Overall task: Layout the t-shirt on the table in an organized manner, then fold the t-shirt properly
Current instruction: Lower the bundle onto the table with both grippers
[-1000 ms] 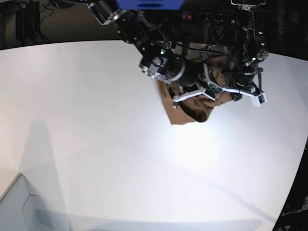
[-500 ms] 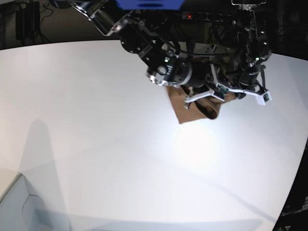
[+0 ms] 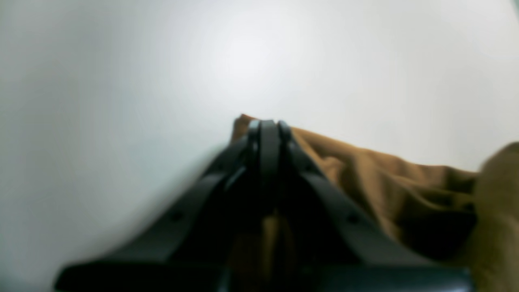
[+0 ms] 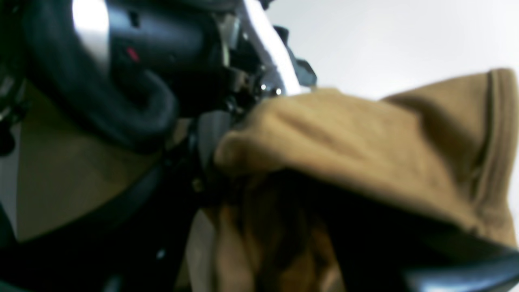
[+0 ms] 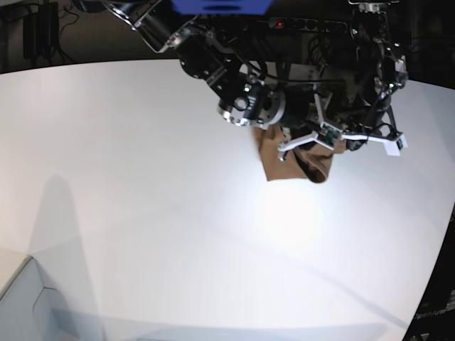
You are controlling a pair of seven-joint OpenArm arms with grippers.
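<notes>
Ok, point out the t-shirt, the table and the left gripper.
t-shirt (image 5: 274,165): base view, bare brown cloth at its lower left corner.
table (image 5: 142,185): base view, bare white top left of the shirt.
left gripper (image 3: 267,125): left wrist view, tips of its closed black fingers.

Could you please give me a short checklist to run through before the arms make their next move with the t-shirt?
1. Left gripper shut on the t-shirt: ok; its jaws are pressed together with tan cloth at the tips.
2. Right gripper's hold on the shirt: cannot tell; cloth drapes over it in the right wrist view, but the jaws are hidden.
3. T-shirt spread flat on the table: not ok; it hangs bunched between the two arms.
4. Bare table in front of the shirt for laying it out: ok.
5. Neck, sleeves and hem located: cannot tell; only one stitched edge shows.
</notes>
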